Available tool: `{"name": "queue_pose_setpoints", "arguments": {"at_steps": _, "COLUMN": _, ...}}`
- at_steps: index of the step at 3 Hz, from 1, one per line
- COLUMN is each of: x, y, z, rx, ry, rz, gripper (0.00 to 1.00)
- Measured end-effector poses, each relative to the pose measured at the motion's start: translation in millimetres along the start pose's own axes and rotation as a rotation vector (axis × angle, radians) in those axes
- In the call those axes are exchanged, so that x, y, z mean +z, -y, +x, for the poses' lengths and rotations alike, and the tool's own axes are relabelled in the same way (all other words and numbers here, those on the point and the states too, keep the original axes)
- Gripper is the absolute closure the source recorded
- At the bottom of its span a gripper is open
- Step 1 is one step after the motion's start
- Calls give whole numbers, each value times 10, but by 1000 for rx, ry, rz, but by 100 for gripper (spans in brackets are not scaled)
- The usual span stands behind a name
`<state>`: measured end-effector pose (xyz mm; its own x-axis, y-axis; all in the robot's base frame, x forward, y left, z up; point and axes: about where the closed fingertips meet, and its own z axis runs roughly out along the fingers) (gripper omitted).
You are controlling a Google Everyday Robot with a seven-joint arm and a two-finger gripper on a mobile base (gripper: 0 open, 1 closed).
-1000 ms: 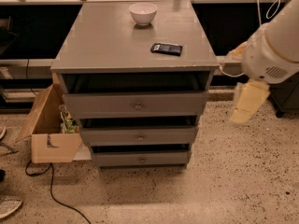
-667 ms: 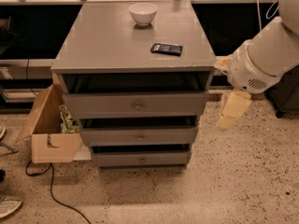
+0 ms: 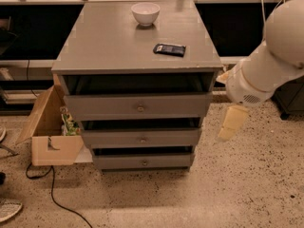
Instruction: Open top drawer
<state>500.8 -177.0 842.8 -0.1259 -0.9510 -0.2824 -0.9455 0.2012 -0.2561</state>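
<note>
**End effector hangs off the table's right side, clear of the top drawer**

The cream end effector [image 3: 232, 123] points down beside the table's right edge, touching nothing; it is wide open. Above it bulks the white arm [image 3: 266, 65]. To its left, the top drawer [image 3: 109, 107] sits directly beneath the grey table [image 3: 109, 42] top, a dark gap above its front, its small round knob [image 3: 140, 109] at centre. Two narrower drawers [image 3: 114, 139] lie below. On the table stand a white bowl [image 3: 145, 13] and a dark flat packet [image 3: 169, 49]. An open cardboard box [image 3: 52, 148] rests on the floor at left.
</note>
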Motion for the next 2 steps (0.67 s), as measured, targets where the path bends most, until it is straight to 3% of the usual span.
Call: {"name": "queue_pose_setpoints", "arguments": {"at_steps": 2, "x": 1204, "y": 136, "z": 526, "rx": -26, "ry": -70, "rz": 5, "gripper": 0}}
